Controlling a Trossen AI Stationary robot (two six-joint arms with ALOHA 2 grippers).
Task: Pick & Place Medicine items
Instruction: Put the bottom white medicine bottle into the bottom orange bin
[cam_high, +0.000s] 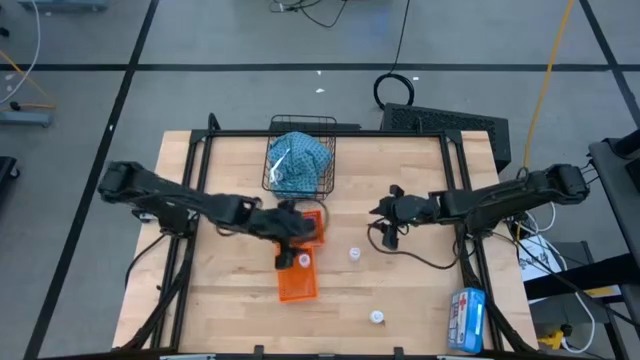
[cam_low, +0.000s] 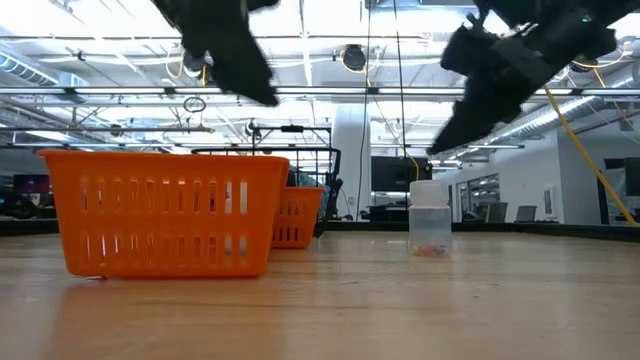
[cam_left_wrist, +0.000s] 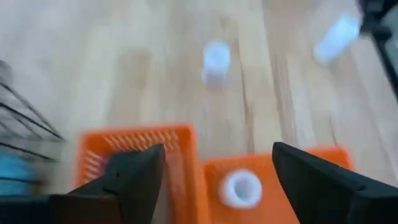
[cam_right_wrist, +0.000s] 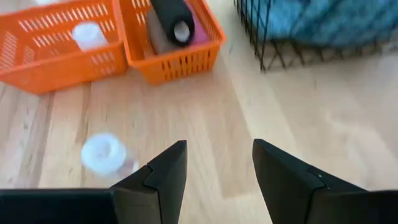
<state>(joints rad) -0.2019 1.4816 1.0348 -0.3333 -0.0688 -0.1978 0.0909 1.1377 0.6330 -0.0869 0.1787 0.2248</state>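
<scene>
Vials mostly unsorted: one vial sits in an orange basket, two remain on the counter; pouch in the wire basket. Left gripper and right gripper hover, jaws open, empty

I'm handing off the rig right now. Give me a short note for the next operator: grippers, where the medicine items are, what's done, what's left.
Left gripper: open, empty, above the orange baskets.
Right gripper: open, empty, over bare table right of centre.
Done: one vial in the near orange basket; black oblong on other items in the far orange basket; blue pouch in the wire basket.
Left: two vials on the table, one mid-table, one near the front edge.
</scene>
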